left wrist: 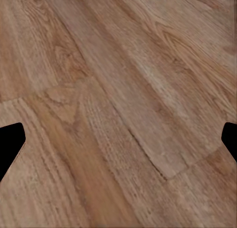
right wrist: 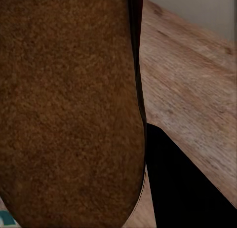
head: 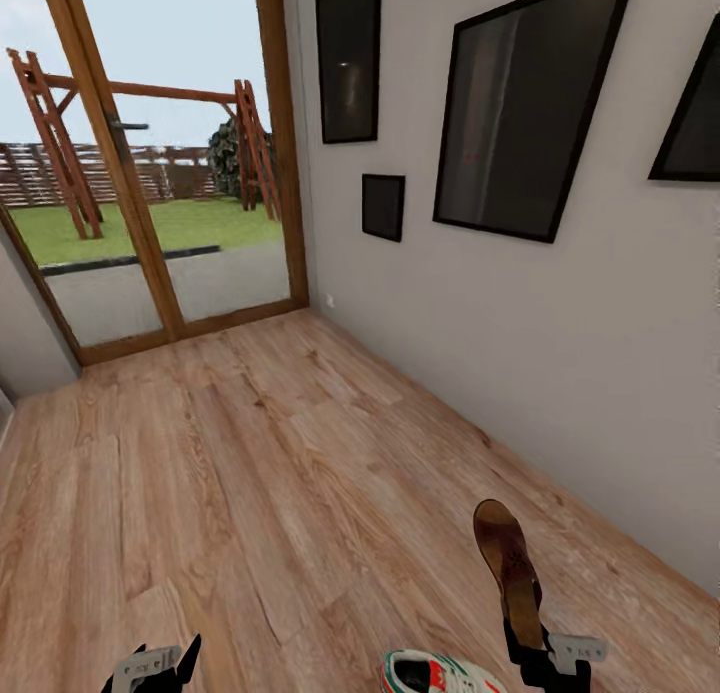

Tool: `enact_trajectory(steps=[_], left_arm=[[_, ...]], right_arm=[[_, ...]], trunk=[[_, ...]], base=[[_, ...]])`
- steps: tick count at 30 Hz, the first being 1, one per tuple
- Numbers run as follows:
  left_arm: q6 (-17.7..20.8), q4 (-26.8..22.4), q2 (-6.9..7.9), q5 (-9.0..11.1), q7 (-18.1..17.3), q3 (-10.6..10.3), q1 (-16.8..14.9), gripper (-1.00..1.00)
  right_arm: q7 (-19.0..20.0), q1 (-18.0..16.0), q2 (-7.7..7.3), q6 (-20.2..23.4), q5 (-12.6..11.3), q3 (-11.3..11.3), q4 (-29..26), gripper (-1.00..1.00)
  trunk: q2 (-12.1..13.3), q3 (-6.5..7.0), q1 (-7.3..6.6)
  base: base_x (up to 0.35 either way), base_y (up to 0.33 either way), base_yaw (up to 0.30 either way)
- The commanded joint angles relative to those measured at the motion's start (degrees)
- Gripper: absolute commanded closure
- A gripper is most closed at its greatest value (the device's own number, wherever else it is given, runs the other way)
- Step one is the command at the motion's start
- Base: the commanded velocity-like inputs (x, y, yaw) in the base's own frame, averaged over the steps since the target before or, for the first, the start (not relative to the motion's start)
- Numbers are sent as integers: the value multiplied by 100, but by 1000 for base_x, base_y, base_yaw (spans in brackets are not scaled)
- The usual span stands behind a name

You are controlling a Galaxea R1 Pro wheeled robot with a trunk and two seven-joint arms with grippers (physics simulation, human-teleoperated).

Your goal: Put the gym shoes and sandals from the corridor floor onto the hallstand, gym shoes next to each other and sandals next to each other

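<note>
Item 1. Right pincer (head: 535, 645), black fingers with a pale grey body: clamped on the heel end of a dark brown leather slip-on sandal (head: 508, 565), which stands up out of it, toe end highest, clear of the floor. In the right wrist view the sandal's brown suede-like face (right wrist: 69, 109) lies right against the camera, with one black finger (right wrist: 187, 188) beside it.

Item 2. Left pincer (head: 150, 666): spread wide and empty. Its two black fingertips (left wrist: 10, 144) sit far apart over bare planks.

Item 3. White low gym shoe with green stripe and red-orange patch (head: 437, 674): on the floor just beside the right pincer, on its inner side.

Item 4. Light brown wood-grain plank corridor floor (head: 260, 473): runs ahead of both pincers to a glazed wooden door (head: 160, 173); a grey wall with black frames (head: 600, 323) lies to the right pincer's outer side.

Item 5. Hazards, as judged:
- The grip is at one end only, so the long sandal may pivot or slip out during travel.
- The raised toe could strike the nearby wall on a turn.
- Lowering the right arm risks nudging the gym shoe beneath.
- With the rack out of sight, placement must wait on a reorientation.
</note>
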Motion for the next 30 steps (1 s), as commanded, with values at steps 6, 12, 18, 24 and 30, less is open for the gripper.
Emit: enact_trajectory(steps=[6, 12, 18, 24, 30], left_arm=[[-35, 0, -6, -52, -42, 42, -7, -100], [-35, 0, -7, -58, -48, 42, -7, -100], [-35, 0, -5, -58, -49, 42, -7, -100], [-35, 0, -8, -58, -49, 42, -7, -100], [-35, 0, -10, -51, -49, 42, -7, -100]], right_arm=[[51, -5, -2, -14, -81, 37, 8, 100], [51, -5, -3, -14, -81, 37, 8, 100], [51, -5, -2, -14, -81, 37, 8, 100], [51, -5, -3, -14, -81, 37, 8, 100], [51, -5, -3, -14, -81, 37, 8, 100]], trunk=[[-2, 34, 0], [-2, 72, 0], [-2, 111, 0], [-2, 149, 0], [-2, 188, 0]], base=[[72, 294, -242], [12, 288, -242], [2, 175, -242], [0, 26, -242], [0, 3, -242]])
